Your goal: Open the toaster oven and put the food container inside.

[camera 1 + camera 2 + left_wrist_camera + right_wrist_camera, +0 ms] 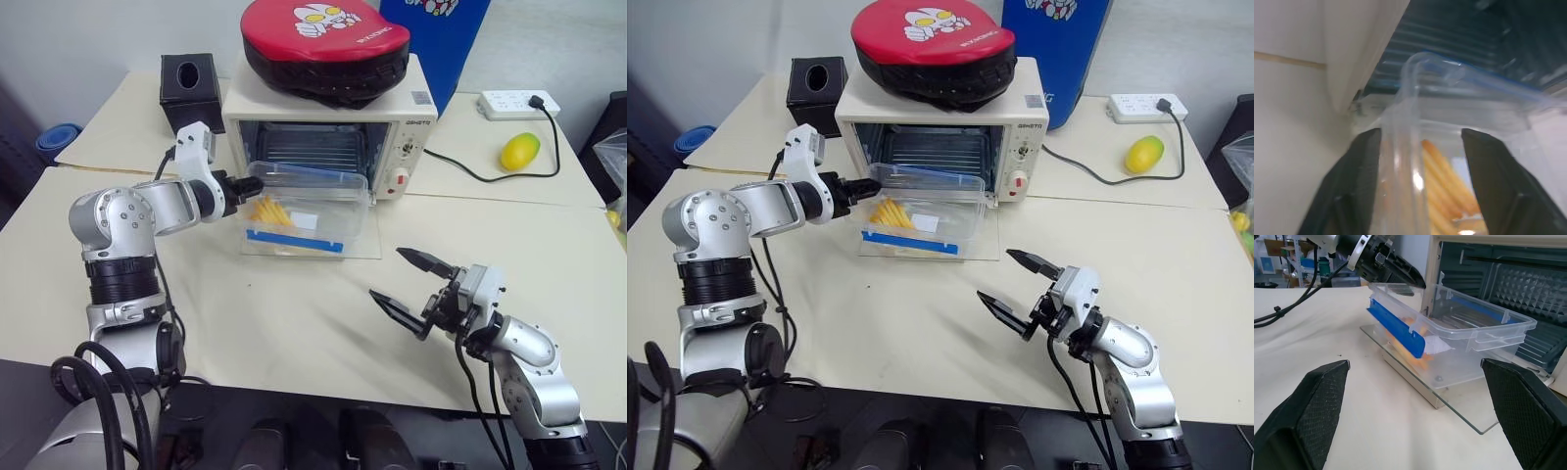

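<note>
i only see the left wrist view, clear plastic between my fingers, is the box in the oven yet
Observer: No. The clear rectangular plastic food container with blue clips rests on the dropped glass door of the cream-white toaster oven.
Operator: where's the right gripper
Observer: The right gripper hangs open over the table, apart from the door.
Operator: anything on the oven
Observer: A round red-and-black pad lies on top.

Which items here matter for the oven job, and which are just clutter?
Job:
toaster oven, door down
food container, sitting on the open door
left gripper, at the container's corner
right gripper, open, away from it

Clutter:
black tissue box
red cushion on the oven
power strip
yellow fruit
</note>
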Motion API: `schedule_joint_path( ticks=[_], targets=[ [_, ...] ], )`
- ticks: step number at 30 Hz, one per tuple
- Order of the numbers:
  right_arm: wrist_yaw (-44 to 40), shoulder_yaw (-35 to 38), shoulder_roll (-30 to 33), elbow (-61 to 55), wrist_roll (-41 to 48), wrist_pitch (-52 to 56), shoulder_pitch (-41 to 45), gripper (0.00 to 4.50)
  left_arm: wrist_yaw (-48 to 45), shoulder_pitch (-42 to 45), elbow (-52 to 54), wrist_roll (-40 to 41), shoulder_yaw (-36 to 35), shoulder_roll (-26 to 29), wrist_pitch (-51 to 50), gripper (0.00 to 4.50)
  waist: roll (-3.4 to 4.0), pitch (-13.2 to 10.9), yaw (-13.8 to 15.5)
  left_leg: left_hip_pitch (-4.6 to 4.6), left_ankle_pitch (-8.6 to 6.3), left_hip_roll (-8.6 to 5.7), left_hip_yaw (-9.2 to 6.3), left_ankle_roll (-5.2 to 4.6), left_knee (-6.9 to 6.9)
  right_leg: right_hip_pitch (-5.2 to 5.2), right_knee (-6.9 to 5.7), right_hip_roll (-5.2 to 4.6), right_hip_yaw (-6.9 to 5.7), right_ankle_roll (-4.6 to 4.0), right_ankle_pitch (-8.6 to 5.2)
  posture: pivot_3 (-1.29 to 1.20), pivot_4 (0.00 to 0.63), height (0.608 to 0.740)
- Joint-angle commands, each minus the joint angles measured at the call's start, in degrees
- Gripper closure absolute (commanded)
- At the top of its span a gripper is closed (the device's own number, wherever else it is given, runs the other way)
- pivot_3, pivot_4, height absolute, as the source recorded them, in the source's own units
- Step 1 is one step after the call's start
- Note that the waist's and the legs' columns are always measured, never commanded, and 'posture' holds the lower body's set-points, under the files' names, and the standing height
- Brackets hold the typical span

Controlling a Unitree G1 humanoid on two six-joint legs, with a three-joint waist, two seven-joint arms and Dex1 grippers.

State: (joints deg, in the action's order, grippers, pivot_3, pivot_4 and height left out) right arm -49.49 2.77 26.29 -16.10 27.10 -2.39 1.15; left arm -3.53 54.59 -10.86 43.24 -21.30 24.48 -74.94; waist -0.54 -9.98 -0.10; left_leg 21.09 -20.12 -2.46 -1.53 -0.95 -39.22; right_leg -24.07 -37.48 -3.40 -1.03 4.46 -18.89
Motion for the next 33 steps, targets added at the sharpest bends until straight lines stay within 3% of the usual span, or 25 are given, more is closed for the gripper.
schedule_joint_path(
  ticks=[1,3,5,7,10,13,17,22,27,33],
  targets=[
    [-0.69,0.08,2.39,-5.29,4.01,5.48,-0.05,0.0,-17.36,-0.74,-0.98,4.45,-1.14,9.8,0.92,1.67,0.0,0.0,-0.67,-0.02,0.0,0.01,0.01,0.01,0.04,-0.04,-0.08,0.02,0.01,0.0,0.0,0.0,0.15,0.74],
    [0.06,-1.15,3.69,-6.72,4.56,10.05,0.7,0.19,-29.0,-4.62,-0.38,1.61,3.54,16.5,7.79,1.65,0.01,0.0,-1.39,-0.02,0.02,-0.01,0.0,0.08,0.12,-0.24,-0.26,0.01,0.01,-0.02,-0.01,0.0,0.15,0.74],
    [-0.52,-3.69,5.52,-8.2,4.27,14.58,1.57,0.58,-42.15,-10.48,-0.41,-4.93,8.97,22.57,22.25,2.04,0.09,0.04,-1.5,-0.07,0.03,0.0,0.0,0.13,0.15,-0.27,-0.24,0.0,0.0,-0.08,-0.04,0.0,0.15,0.74],
    [-1.12,-5.55,6.79,-8.84,3.36,16.85,2.27,1.21,-49.31,-15.37,-1.69,-12.6,14.01,26.09,36.57,2.52,0.15,0.02,-1.36,-0.1,0.03,0.0,0.0,0.14,0.16,-0.27,-0.17,0.0,0.02,-0.18,-0.06,0.0,0.15,0.74],
    [0.67,-7.73,6.35,-8.27,1.35,19.02,4.59,2.24,-57.82,-22.51,-0.33,-15.74,15.11,25.45,51.34,3.44,0.15,0.02,-0.83,-0.02,0.03,-0.03,-0.04,0.12,0.11,-0.27,-0.12,-0.04,0.01,-0.23,-0.05,0.0,0.15,0.74],
    [2.56,-8.93,5.75,-4.45,-2.59,19.0,8.51,3.27,-61.51,-27.9,6.22,-14.7,16.92,22.09,54.82,4.39,0.13,0.02,0.31,0.12,-0.02,-0.04,-0.05,0.0,0.04,-0.29,-0.07,-0.08,0.01,-0.24,-0.04,0.0,0.15,0.74],
    [3.18,-9.84,6.55,3.82,-9.28,16.57,14.97,4.45,-57.63,-29.96,9.74,-16.23,19.57,15.69,55.45,4.5,0.11,0.03,1.33,0.18,-0.03,-0.13,-0.1,-0.13,0.0,-0.26,-0.03,-0.14,0.02,-0.18,0.0,0.0,0.15,0.74],
    [0.04,-11.09,6.34,13.9,-13.81,11.76,24.22,4.45,-49.81,-28.65,8.84,-19.52,21.35,7.62,55.73,4.5,0.11,0.03,1.05,0.19,-0.02,-0.15,-0.07,-0.15,0.01,-0.32,-0.13,-0.11,0.03,-0.17,0.01,0.0,0.15,0.74],
    [0.09,-12.8,2.24,24.08,-17.73,5.77,31.86,4.45,-39.96,-26.03,4.84,-23.49,20.66,0.22,58.71,4.5,0.09,0.04,-0.16,0.18,0.0,-0.14,-0.05,-0.12,0.01,-0.36,-0.26,-0.1,0.03,-0.17,0.01,0.0,0.15,0.74],
    [4.66,-12.18,-2.17,36.12,-22.48,-2.12,37.71,4.45,-33.17,-23.83,1.35,-24.37,17.63,-3.73,60.62,4.5,0.09,0.04,-0.47,0.17,0.03,-0.11,-0.03,-0.05,-0.01,-0.42,-0.36,-0.08,-0.01,-0.17,0.01,0.0,0.15,0.74]
  ],
)
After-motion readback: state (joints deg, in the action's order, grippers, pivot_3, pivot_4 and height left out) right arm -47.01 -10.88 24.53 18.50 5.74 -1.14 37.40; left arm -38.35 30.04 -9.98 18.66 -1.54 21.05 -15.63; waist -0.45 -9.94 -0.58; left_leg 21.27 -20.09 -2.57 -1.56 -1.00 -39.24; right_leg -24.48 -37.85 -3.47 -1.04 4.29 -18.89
